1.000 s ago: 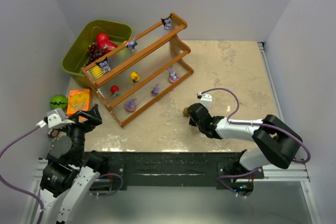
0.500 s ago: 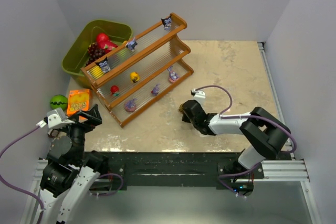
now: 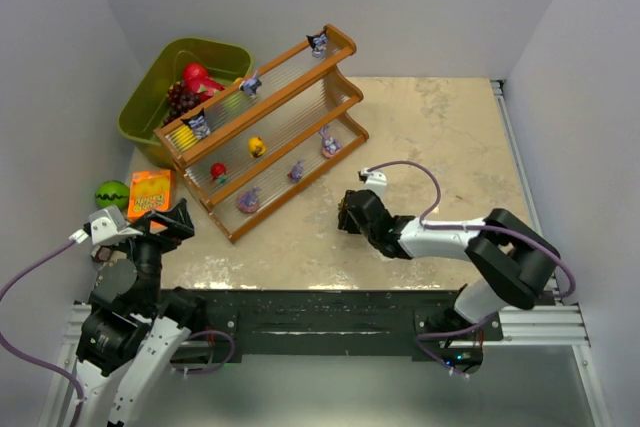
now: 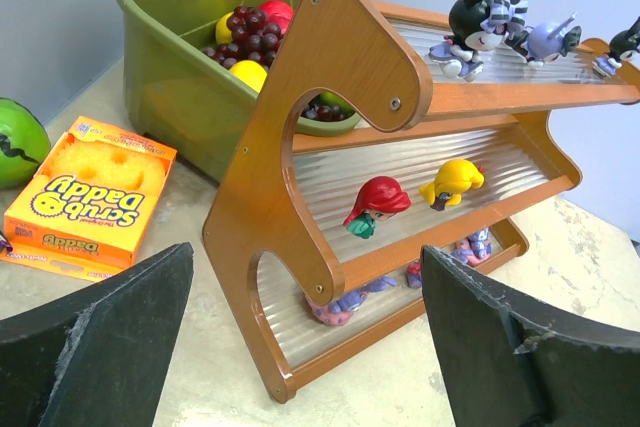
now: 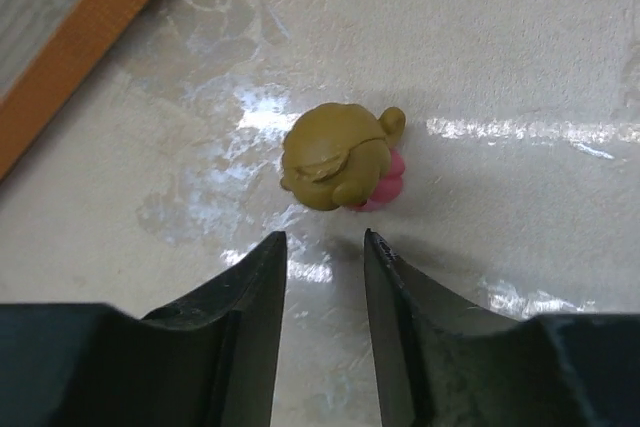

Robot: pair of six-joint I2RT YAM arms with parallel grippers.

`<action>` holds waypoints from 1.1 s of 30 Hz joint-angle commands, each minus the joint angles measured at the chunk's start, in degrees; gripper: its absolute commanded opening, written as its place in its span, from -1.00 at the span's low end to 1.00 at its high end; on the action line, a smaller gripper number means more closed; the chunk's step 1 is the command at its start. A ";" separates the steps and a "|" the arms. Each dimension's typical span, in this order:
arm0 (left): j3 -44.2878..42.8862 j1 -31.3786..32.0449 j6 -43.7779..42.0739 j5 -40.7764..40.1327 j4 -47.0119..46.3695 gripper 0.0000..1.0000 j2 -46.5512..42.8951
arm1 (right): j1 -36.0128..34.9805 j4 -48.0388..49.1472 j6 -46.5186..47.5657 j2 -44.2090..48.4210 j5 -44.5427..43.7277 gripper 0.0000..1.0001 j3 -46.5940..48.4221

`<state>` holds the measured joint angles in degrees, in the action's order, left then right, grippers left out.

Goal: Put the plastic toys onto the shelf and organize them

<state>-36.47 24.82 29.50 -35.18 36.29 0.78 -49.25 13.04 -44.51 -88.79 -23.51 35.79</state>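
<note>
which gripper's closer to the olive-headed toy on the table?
Right. The right gripper is just short of the olive toy, its fingertips close but not touching it. The left gripper is far off to the left, past the shelf's near end.

Three-tier wooden shelf [image 3: 300,187] stands aslant on the counter, its clear ribbed tiers carrying eight figurines. Two blue-black ones [image 3: 318,42] and a pale purple one [image 3: 250,84] are on the top tier, a yellow toy [image 3: 257,146] and a red-haired toy [image 3: 218,171] on the middle, and three purple ones [image 3: 297,171] on the bottom. An olive round toy [image 5: 335,155] with a pink underside lies on the counter, apart from the shelf.
</note>
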 commanded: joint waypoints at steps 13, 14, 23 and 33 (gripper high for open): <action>0.17 -0.21 0.74 -0.77 -1.66 0.99 -3.76 | -1.72 2.06 10.49 3.01 -11.30 0.54 0.86; 0.17 -0.21 0.83 -0.77 -1.66 0.99 -3.76 | -1.72 3.47 12.24 3.10 -11.21 0.55 0.60; 0.17 -0.21 0.74 -0.77 -1.66 0.99 -3.50 | -1.72 8.58 18.14 0.55 -9.45 0.52 2.44; 0.17 -0.21 0.74 -0.77 -1.58 0.99 -3.41 | -1.28 8.41 18.32 -2.61 -11.47 0.26 4.55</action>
<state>-36.47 24.82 29.52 -35.20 36.29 0.78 -50.94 18.83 -27.03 -90.67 -32.25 38.09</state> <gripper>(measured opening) 0.995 0.662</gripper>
